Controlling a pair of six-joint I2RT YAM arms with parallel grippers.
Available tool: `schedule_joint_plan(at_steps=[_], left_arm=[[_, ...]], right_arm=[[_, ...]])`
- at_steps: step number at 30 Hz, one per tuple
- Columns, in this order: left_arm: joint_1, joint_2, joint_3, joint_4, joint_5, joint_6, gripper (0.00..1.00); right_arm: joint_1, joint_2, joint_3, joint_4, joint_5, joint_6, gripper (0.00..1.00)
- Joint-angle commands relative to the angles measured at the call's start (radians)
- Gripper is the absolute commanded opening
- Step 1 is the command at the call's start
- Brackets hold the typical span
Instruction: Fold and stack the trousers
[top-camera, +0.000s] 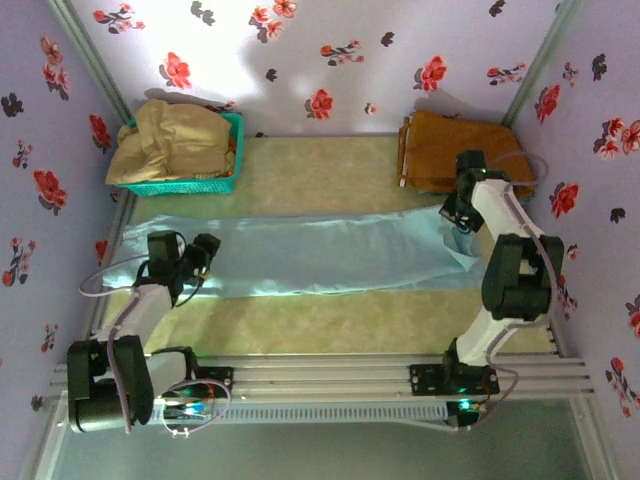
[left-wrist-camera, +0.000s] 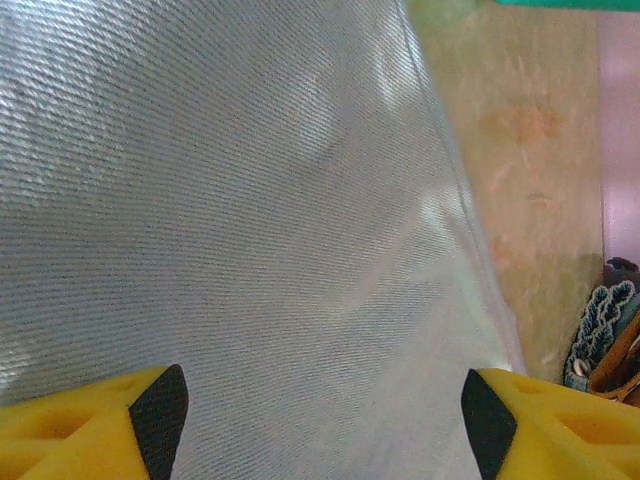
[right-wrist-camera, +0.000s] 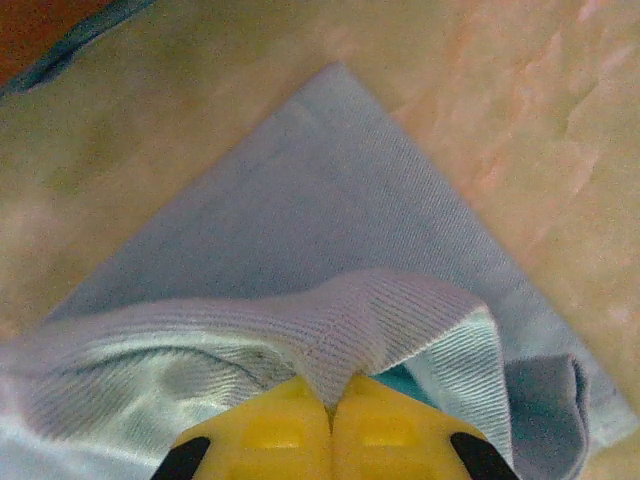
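Pale-blue trousers pinched between the right jaws.

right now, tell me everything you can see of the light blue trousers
Pale light-blue, plain, thin fabric with a fine diagonal weave, the trousers lie flat in a long band across the table. The right gripper is shut on a raised fold at their right end; the left gripper stands open over their left end.

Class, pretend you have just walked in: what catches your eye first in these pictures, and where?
The pale-blue trousers lie stretched flat across the middle. At their right end the right hand is shut on a pinched-up fold, while the left hand hovers open over the left end. A teal basket heaped with beige cloth sits far left.
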Motion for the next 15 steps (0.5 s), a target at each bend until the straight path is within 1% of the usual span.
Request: schedule_joint_plan(at_steps=[1, 3, 4, 5, 6, 8, 10, 13, 15], left_arm=[[-0.009, 0.01, 0.008, 0.012, 0.026, 0.012, 0.77], [-0.008, 0.01, 0.016, 0.005, 0.031, 0.026, 0.78], [-0.009, 0.009, 0.023, -0.007, 0.035, 0.032, 0.78], [-0.009, 0.009, 0.032, -0.019, 0.041, 0.044, 0.79], [-0.01, 0.006, 0.039, -0.026, 0.048, 0.052, 0.8], [-0.008, 0.0, 0.051, -0.046, 0.05, 0.063, 0.8], [-0.01, -0.01, 0.058, -0.053, 0.058, 0.072, 0.81], [-0.01, -0.027, 0.069, -0.077, 0.061, 0.09, 0.81], [-0.009, -0.038, 0.066, -0.087, 0.062, 0.101, 0.82]], right_arm=[[-0.071, 0.05, 0.073, 0.017, 0.012, 0.024, 0.17], [-0.113, 0.074, 0.123, -0.001, 0.016, 0.033, 0.32], [-0.127, 0.08, 0.147, -0.021, 0.028, 0.043, 0.42], [-0.138, 0.078, 0.165, -0.04, 0.052, 0.046, 0.49], [-0.142, 0.064, 0.168, -0.044, 0.09, 0.042, 0.53], [-0.147, 0.026, 0.17, -0.067, 0.143, 0.043, 0.56], [-0.141, -0.03, 0.131, -0.071, 0.122, 0.041, 0.56], [-0.13, -0.157, -0.057, -0.022, 0.045, 0.078, 0.58], [-0.137, -0.245, -0.225, 0.015, -0.005, 0.125, 0.6]])
